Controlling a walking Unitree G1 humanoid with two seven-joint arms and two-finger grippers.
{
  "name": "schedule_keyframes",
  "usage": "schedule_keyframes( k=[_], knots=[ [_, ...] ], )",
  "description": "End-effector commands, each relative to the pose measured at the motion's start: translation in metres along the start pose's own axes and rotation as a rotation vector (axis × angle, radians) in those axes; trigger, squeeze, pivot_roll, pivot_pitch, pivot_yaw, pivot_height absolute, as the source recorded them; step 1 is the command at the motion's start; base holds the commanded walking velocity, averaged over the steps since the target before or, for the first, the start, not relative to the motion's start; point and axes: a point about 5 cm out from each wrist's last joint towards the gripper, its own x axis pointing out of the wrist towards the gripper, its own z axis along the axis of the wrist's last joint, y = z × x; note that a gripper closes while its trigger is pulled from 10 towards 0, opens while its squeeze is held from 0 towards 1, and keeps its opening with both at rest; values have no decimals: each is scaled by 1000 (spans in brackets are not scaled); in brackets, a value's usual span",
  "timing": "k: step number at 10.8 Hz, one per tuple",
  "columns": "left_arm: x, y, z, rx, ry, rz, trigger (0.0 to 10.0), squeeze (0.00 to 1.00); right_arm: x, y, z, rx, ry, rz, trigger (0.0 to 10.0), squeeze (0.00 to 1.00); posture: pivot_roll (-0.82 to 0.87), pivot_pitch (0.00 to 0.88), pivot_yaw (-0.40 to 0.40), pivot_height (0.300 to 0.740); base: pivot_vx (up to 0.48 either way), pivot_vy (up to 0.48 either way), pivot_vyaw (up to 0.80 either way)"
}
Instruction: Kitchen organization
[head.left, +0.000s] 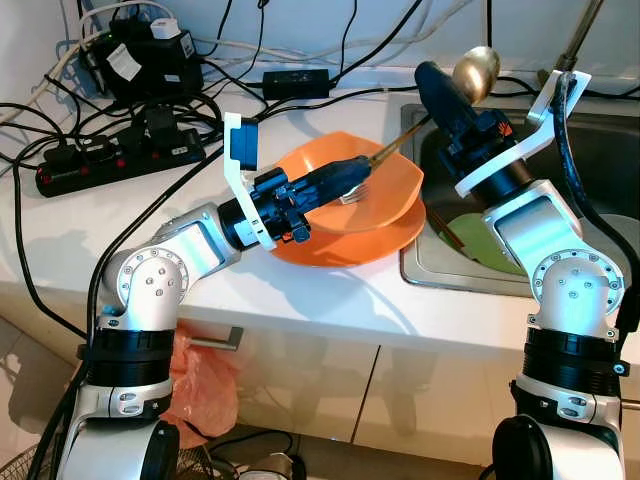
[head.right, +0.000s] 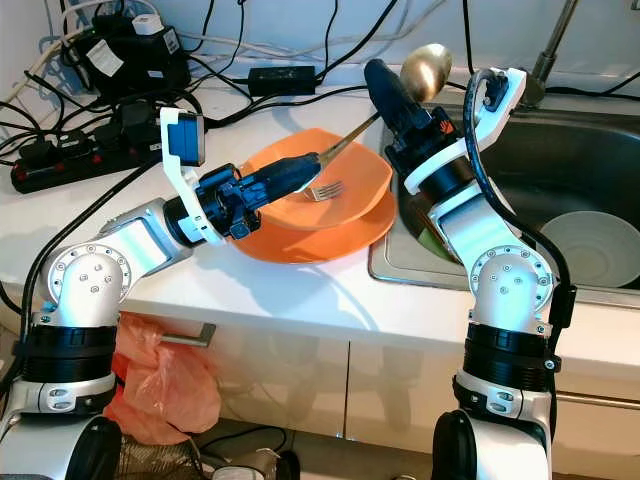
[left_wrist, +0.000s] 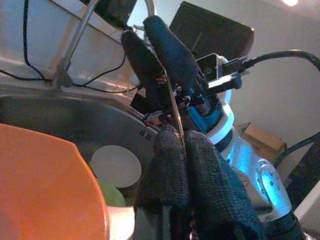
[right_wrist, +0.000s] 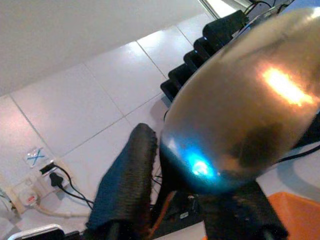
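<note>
A white countertop (head.left: 330, 300) runs beside a steel sink (head.right: 600, 150), with black cables and a power strip (head.left: 110, 160) along the back wall. In the head views two stacked orange plates (head.left: 345, 235) sit on the counter just beside the sink's edge, the upper one tilted. The right eye view looks into the basin and shows a white bowl (head.right: 590, 245) on its floor, while the left eye view catches a green dish (head.left: 490, 245) leaning behind the right arm. The left gripper (head.left: 345, 180) reaches over the plates with its fingers pressed together on the end of a golden spoon's handle, while a fork (head.right: 325, 188) lies in the upper plate. The right gripper (head.right: 385, 85) stands raised above the sink's back left corner, pinching the same golden spoon (head.right: 425, 68) by its handle with the bowl of the spoon up. The left wrist view looks along its own closed fingers (left_wrist: 200, 165), with the spoon's thin metal handle rising between them toward the right gripper, and shows the plate rim and the white bowl below. The right wrist view brings the spoon's bowl (right_wrist: 245, 110) very close, shiny and blurred, between its two fingers (right_wrist: 130, 175), with tiled wall and a wall socket (right_wrist: 37, 185) behind.
</note>
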Motion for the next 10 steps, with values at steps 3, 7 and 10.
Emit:
schedule_keyframes(
  k=[3,7,10],
  knots=[
    [0,1,5,37,-10,15,3294,0,0,-5,3,-16,-14,-34,0,0,66,63,54,740,0,0,0],
    [0,10,5,46,-17,75,10000,1000,0,-6,4,-28,-15,-44,0,0,64,61,54,740,0,0,0],
    [0,9,2,48,2,72,10000,1000,1,-7,4,-26,-21,-55,0,0,68,59,56,740,0,0,0]
  ],
)
